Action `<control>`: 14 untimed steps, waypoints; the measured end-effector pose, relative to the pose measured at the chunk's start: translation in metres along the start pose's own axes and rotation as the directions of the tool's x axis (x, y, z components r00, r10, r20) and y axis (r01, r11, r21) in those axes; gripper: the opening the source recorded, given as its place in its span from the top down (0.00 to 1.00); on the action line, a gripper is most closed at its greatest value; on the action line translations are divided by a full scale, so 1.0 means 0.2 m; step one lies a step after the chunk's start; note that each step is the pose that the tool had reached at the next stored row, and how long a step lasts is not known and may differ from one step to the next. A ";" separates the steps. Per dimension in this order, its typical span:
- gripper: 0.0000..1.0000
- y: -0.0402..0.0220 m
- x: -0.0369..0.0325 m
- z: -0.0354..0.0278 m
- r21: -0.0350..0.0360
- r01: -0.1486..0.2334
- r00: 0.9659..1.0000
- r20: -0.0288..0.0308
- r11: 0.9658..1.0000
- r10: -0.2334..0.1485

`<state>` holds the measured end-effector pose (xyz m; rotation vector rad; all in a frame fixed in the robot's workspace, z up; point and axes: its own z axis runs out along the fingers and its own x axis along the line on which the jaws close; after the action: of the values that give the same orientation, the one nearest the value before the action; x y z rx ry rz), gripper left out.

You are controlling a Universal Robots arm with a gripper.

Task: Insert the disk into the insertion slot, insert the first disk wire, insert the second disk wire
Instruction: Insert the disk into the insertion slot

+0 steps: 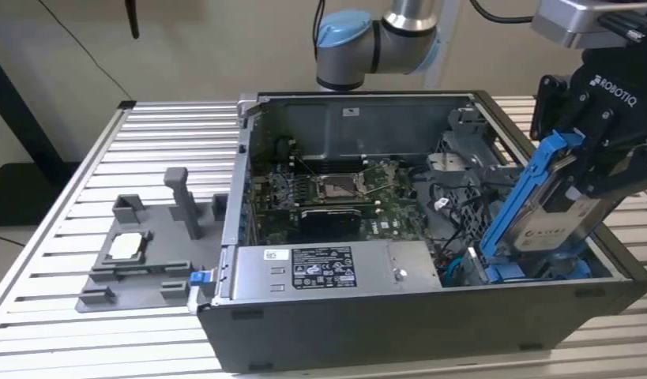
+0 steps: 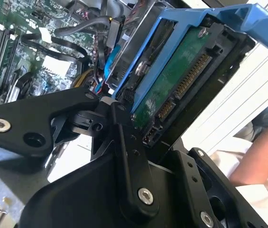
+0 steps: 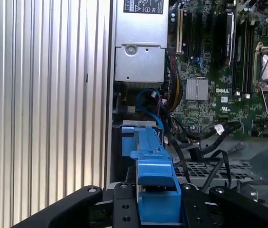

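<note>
The disk (image 1: pixel 563 212), a silver drive with a white label in a blue carrier frame, stands steeply tilted at the exterior view's right. My gripper (image 1: pixel 584 175) is shut on its upper half. Its lower end dips into the insertion slot (image 1: pixel 509 272), the bay with blue fittings at the case's front right corner. In the second wrist view the disk's green circuit side and connectors (image 2: pixel 181 80) face the camera between my black fingers (image 2: pixel 129 156). In the first wrist view the blue carrier (image 3: pixel 153 175) points down toward the slot (image 3: pixel 123 142). Loose black wires (image 3: pixel 209 137) lie in the case beside the slot.
The open dark case (image 1: pixel 429 316) holds a motherboard (image 1: pixel 334 193) and a grey power supply box (image 1: pixel 323 268). A grey fixture tray (image 1: pixel 133 260) sits on the slatted table (image 1: pixel 80 347) at the exterior view's left. A person's arm (image 2: pixel 262 156) is beside the table.
</note>
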<state>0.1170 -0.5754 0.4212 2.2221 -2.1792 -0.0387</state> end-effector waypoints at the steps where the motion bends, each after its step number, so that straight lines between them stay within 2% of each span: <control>1: 0.67 -0.001 -0.001 0.004 0.000 0.000 1.000 0.000 1.000 0.000; 10: 0.67 -0.012 -0.029 0.052 0.000 0.000 1.000 0.000 1.000 0.000; 14: 0.67 -0.015 -0.038 0.083 0.000 0.000 1.000 0.000 1.000 0.000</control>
<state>0.1192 -0.5678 0.4045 2.2219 -2.1792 -0.0385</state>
